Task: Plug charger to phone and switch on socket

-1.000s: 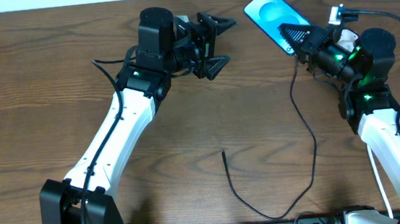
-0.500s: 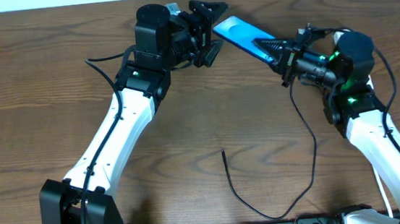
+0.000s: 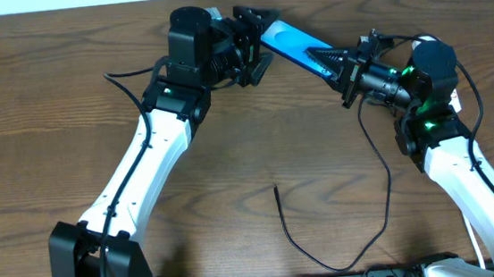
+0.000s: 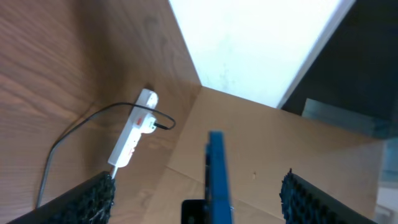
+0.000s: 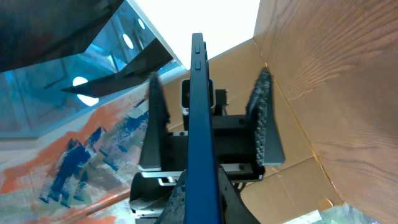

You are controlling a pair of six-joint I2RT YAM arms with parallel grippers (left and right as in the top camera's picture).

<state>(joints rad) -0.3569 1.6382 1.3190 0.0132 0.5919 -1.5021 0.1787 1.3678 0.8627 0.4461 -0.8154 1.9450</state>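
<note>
The phone [image 3: 290,40] hangs above the table's back edge, turned on its side, with my right gripper [image 3: 326,58] shut on its right end. Its left end reaches in between the fingers of my left gripper [image 3: 263,40], which stands open. In the left wrist view the phone [image 4: 216,171] shows edge-on midway between the pads [image 4: 84,200], with a gap on each side. The right wrist view shows the phone [image 5: 199,106] clamped in my right gripper [image 5: 200,190]. The charger [image 3: 376,235] lies looped on the table, plug tip [image 3: 276,188] free. The socket [image 4: 132,138] lies on the wood behind.
A thin black cable [image 4: 87,121] runs across the wood to the socket's side. A white panel [image 4: 267,143] stands at the table's back edge behind the phone. The left arm [image 3: 142,166] crosses the left half of the table, and the right arm [image 3: 465,173] stands at the right.
My right gripper has carried the phone left and turned it on edge, bringing its end between the left gripper's fingers. The left gripper shifted slightly and its jaws narrowed a little.
</note>
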